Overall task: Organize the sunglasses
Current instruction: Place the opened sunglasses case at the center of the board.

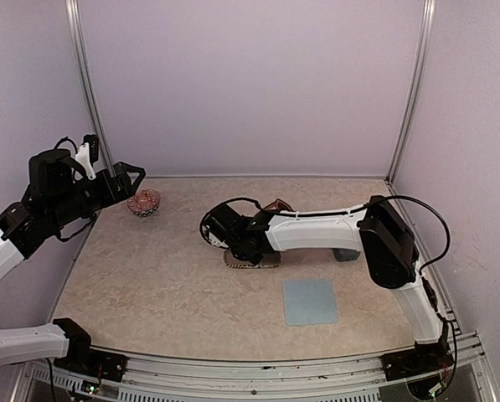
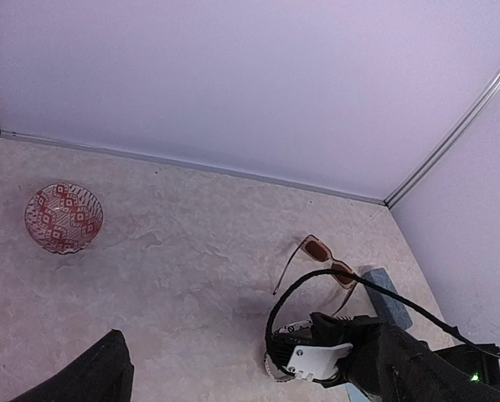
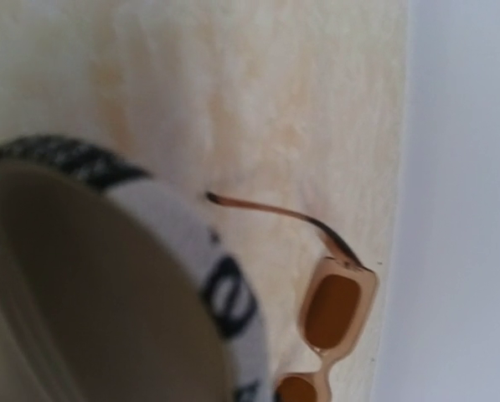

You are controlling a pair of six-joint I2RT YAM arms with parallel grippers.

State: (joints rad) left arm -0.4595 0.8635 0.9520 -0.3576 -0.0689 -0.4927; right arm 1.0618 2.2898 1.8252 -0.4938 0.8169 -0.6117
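Over near the middle of the table [image 1: 149,285], the right claw [image 1: 239,251] is down on the striped pouch [image 1: 251,260], its arm reaching in from about 4 o'clock. Its jaws stand all but closed. The fingers are lost against the fabric, so I cannot tell whether they pinch the rim. Seen from that wrist, the pouch mouth gapes wide, with a beige lining inside and black-and-white weave round the edge.

One pair of sunglasses [image 2: 317,249] lies flat on the table just beyond the pouch, at roughly 1 o'clock from it, near but not touching. It has a chunky pale peach frame and amber-brown lenses. Its arms are unfolded, and one of them points back toward the pouch. From above, the right forearm hides most of it.

A blue-grey case [image 2: 386,297] sits at 3 o'clock from the pouch, partly under that forearm. A square blue cloth [image 1: 310,301] lies at 5 o'clock, well apart.

At the 10 o'clock side of the table the left claw [image 1: 136,180] hangs raised, fingers spread wide with nothing between them. A small red-patterned bowl [image 1: 143,202] stands just below it in the overhead view.
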